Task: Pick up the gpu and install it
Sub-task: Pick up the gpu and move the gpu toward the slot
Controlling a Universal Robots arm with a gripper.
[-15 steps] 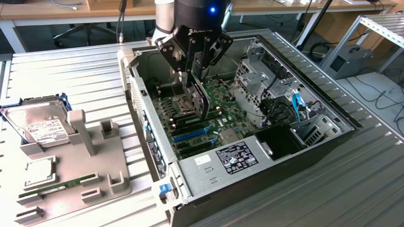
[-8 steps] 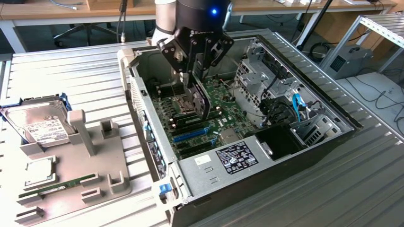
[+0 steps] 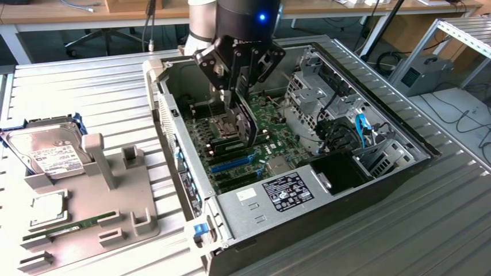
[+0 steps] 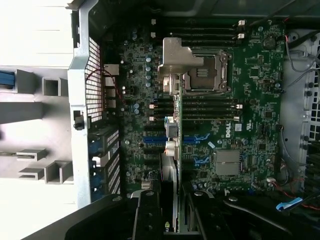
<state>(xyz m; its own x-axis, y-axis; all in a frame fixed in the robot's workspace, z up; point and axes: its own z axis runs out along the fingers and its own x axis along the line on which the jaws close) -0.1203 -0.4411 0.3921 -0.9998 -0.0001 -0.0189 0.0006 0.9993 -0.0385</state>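
Exterior view: hard drive (image 3: 48,154) at left. Inside the open case (image 3: 170,123), my gripper (image 3: 236,86) clamps the gpu (image 3: 245,123) edge-down above the blue slots (image 3: 230,165). Install step, I judge; seating calls for square alignment.

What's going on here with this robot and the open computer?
A robot arm's hand is gripping a black graphics card. It holds the card upright on edge, down inside the open computer case, just over the motherboard. I can't tell whether the card is seated in a slot. On the exterior view's left, a hard drive and a memory stick sit on a grey tray.
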